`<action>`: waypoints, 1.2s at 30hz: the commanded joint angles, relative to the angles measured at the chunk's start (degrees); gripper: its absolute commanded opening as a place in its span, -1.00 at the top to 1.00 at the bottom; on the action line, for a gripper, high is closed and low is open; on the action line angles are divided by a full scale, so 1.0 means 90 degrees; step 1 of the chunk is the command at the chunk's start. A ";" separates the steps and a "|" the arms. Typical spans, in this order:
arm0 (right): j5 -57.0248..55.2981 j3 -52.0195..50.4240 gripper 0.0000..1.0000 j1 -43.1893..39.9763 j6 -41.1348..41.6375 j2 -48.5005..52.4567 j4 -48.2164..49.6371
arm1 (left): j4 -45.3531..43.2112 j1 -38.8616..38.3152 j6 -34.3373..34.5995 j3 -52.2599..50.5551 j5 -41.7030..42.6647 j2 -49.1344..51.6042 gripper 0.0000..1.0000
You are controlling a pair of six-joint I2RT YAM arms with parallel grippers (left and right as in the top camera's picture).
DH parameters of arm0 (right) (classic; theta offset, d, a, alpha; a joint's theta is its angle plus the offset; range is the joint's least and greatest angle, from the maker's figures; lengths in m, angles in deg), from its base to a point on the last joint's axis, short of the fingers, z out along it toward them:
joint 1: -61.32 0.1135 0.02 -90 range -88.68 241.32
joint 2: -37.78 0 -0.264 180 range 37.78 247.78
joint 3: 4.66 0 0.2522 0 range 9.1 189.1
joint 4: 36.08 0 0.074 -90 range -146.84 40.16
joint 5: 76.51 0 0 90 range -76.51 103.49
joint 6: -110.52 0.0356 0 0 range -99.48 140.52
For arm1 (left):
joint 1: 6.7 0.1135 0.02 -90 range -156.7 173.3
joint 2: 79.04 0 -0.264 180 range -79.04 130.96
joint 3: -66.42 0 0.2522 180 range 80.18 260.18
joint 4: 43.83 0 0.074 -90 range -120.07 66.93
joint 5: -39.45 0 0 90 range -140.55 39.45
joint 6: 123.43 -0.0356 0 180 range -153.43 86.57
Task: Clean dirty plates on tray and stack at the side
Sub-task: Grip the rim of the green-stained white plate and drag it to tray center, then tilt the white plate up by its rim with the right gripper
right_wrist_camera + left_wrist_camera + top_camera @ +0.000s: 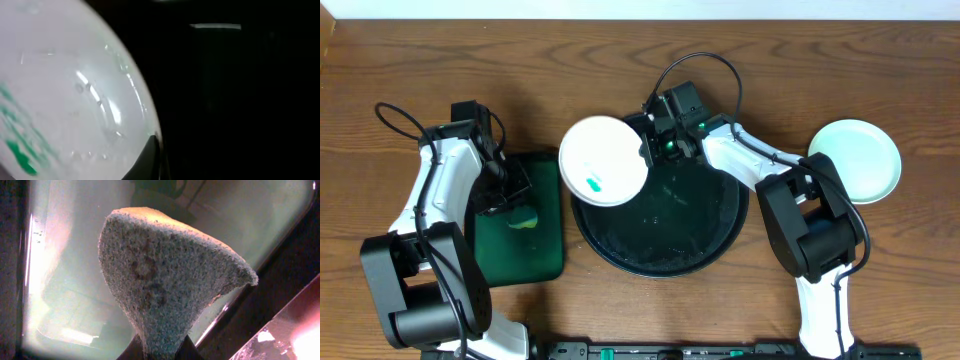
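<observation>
Round black tray [690,232] sits near centre, with no plate lying on its floor. Left of it, the left gripper [517,213] is closed on a sponge [165,280], pinched at its narrow end and hanging over the small green tray [545,250]. Farther back, the dirty plate [603,160] overhangs the black tray's far-left rim. The right gripper [648,150] is clamped on its right edge, and the wrist view shows one fingertip [150,157] at the rim. The plate is round, so it has no long axis. It is face up, tilt not determinable, with the teal smear [595,184] on its near side, away from the fingers. Judgement: light, stiff, glossy, slippery if wet, would chip if dropped. A rim pinch is the only hold, so brace against sponge pressure. Far right, well apart, lies a clean-looking plate [855,160]; single or stacked, cannot tell.
</observation>
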 commanded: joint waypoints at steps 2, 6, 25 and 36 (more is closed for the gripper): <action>-0.0384 -0.0012 0.98 0.0019 0.0061 0.0078 -0.0444 | 0.0034 0.0010 -0.0061 -0.0041 -0.0032 0.0002 0.85; -0.0675 -0.0012 0.97 0.0019 0.0056 -0.0136 -0.1166 | 0.0034 0.0010 -0.0061 -0.0041 -0.0029 0.0002 0.85; -0.1705 -0.0012 0.97 0.0209 -0.0352 -0.2817 -0.4906 | -0.0746 0.0010 -0.0294 -0.0719 -0.0160 0.0372 0.86; -0.1778 -0.0423 0.98 0.0505 0.0155 -0.2739 -0.4733 | -0.0809 0.0010 -0.0520 -0.0726 -0.0053 0.1022 0.86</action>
